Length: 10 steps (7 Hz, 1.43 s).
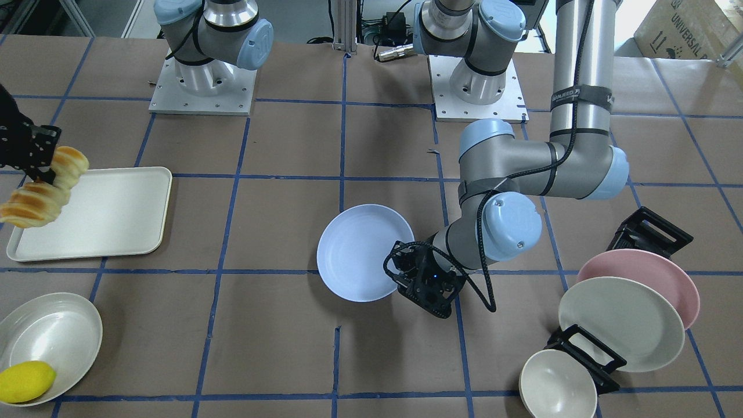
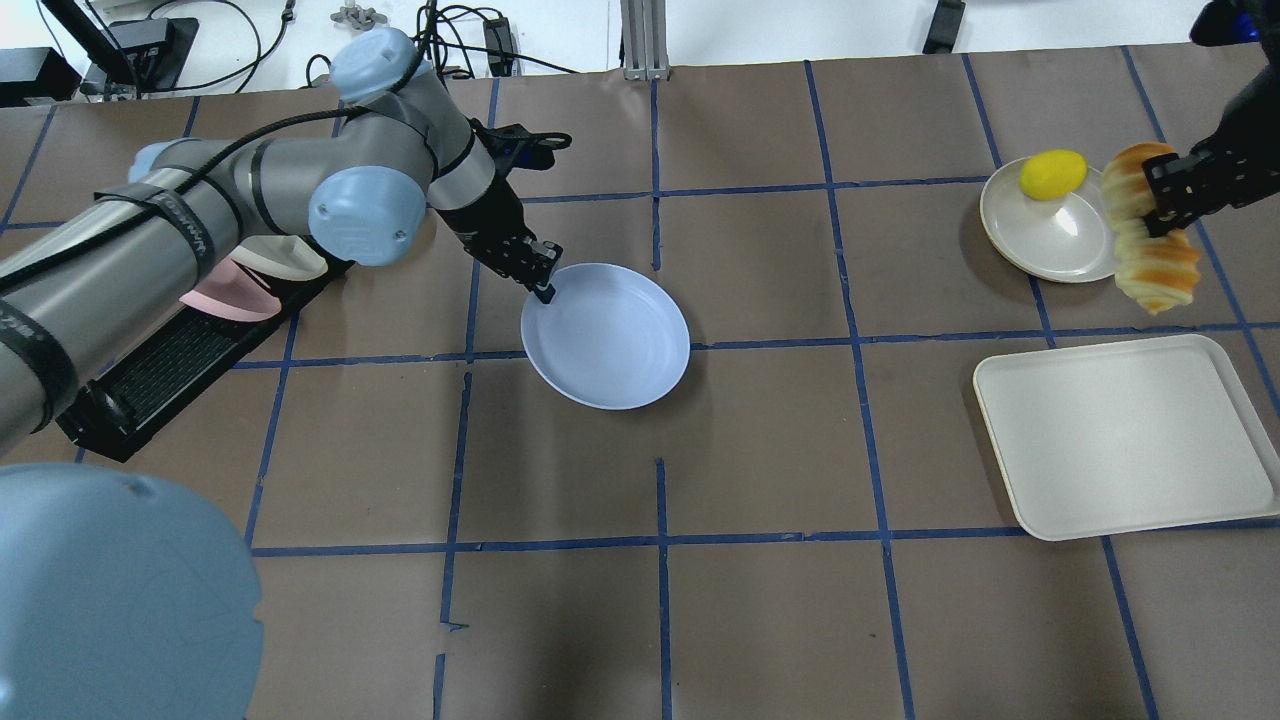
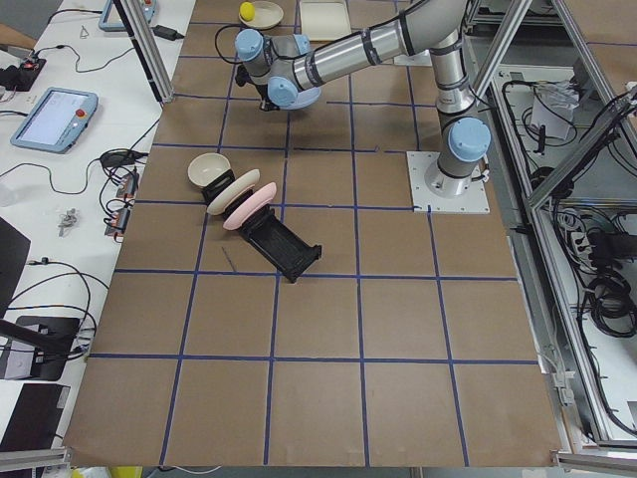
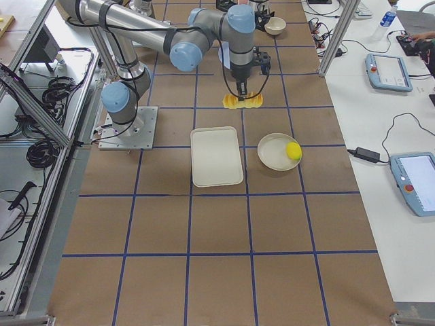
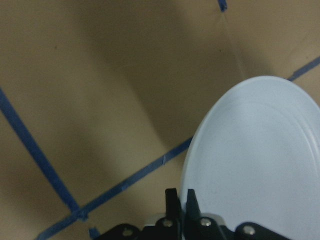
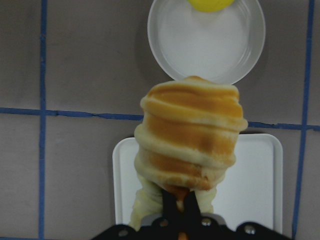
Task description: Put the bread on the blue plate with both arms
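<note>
Right gripper [image 2: 1160,198]: clamped across the middle of the bread [image 2: 1158,272], which is lifted clear of the table [image 2: 800,450]. The ridged ends of the loaf stick out on either side of the fingers.
Left gripper [image 2: 541,288]: raised above the table, fingers pinched together on the near rim of the blue plate [image 2: 610,340].
Blue plate: held above the table, spreading away from the left gripper's fingertips. It is well apart from the right gripper and the loaf it carries.
Beneath the right gripper: a cream tray [image 2: 1120,440], and just beyond the held loaf a white bowl [image 2: 1050,240] with a lemon [image 2: 1052,173] at its edge.
Beside the left gripper: past that arm's elbow, a black rack [image 1: 653,232] with a pink plate [image 1: 673,278] and a cream plate [image 1: 621,322] leaning in it, and a small bowl [image 1: 557,388] at its end.
</note>
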Tool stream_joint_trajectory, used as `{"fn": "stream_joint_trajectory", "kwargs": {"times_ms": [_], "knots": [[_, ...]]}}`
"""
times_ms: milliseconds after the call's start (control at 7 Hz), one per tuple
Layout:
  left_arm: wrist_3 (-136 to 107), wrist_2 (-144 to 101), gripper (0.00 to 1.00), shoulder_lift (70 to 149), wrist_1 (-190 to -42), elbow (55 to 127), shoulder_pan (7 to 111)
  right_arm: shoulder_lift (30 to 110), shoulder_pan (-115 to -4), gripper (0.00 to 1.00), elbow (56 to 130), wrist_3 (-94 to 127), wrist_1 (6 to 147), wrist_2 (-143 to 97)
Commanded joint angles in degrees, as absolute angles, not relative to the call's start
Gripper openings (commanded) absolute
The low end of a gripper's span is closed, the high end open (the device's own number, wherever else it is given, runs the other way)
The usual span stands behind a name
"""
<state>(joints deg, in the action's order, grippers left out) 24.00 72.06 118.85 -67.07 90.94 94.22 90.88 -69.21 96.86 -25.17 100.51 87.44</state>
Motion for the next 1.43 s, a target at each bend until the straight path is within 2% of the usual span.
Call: {"fn": "stream_joint_trajectory", "kwargs": {"times_ms": [0,143,286,429,571,714,1000,1286], "knots": [[22.7,65.0,0.13,122.8,-62.2,89.9,95.1,88.2,-78.7,0.02,95.1,-17.3,99.0,86.2],[21.5,64.9,0.15,124.3,-60.0,89.9,95.4,86.6,-83.1,0.02,95.1,-11.0,99.1,85.7],[21.7,64.9,0.43,124.5,-58.2,90.0,95.2,84.7,-87.1,0.02,95.2,-6.1,99.9,85.3],[21.1,65.0,0.83,124.5,-55.3,89.9,95.2,81.6,-90.0,0.02,95.3,0.1,103.6,85.6],[21.2,65.3,1.00,123.3,-55.6,88.9,94.6,78.7,-93.2,0.02,95.4,5.3,107.6,86.4],[21.2,66.9,1.00,121.7,-60.2,86.2,92.5,76.6,-96.3,0.02,95.7,8.4,109.9,86.4],[21.3,80.9,1.00,111.2,-79.3,82.1,90.6,68.2,-100.2,0.02,95.0,14.4,117.6,85.4],[21.2,92.7,1.00,102.2,-86.9,81.6,90.6,63.0,-104.5,0.03,94.1,15.6,119.9,84.9]]}}
